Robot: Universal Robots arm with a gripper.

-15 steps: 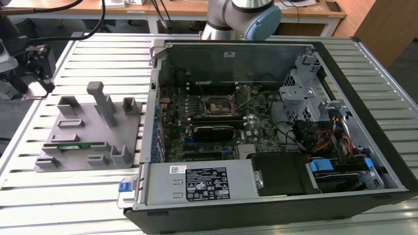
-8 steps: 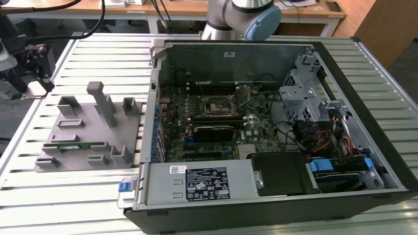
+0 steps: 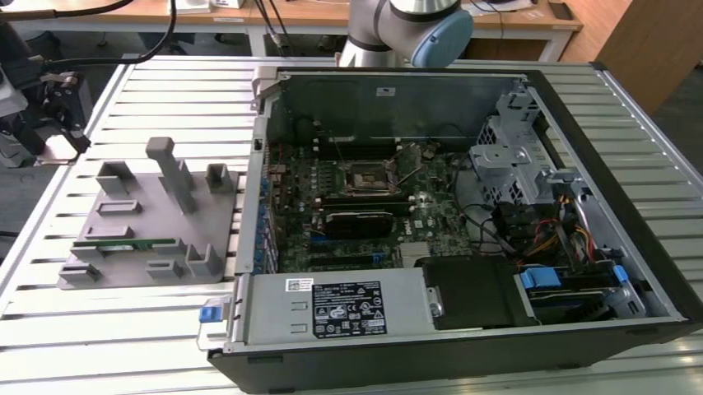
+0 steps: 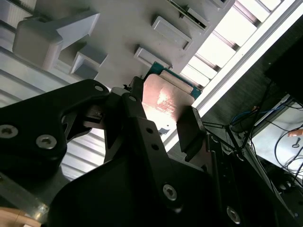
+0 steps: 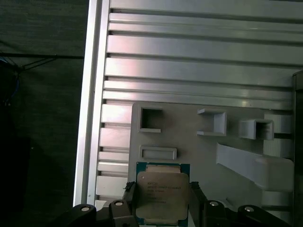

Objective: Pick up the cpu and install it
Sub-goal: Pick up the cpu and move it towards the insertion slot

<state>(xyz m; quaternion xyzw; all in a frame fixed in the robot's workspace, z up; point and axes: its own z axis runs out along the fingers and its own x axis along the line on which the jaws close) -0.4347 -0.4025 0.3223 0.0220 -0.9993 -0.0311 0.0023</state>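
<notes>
Gripping the cpu (image 5: 163, 196) by opposite edges, the claw (image 5: 163, 190) hangs clear above the tray (image 5: 184, 133).

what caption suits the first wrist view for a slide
Gripper flanking the cpu at the grey fixture tray on a slatted table

I count one cpu (image 5: 162, 196) between the two fingers (image 5: 129, 201) of my one hand (image 5: 162, 198). One grey tray (image 3: 148, 222) sits on the one worktop (image 3: 110, 329) and carries one green memory stick (image 3: 124, 244). Beside it are one open case (image 3: 396, 95), one socket (image 3: 366, 177) and one power supply (image 3: 329, 304).
</notes>
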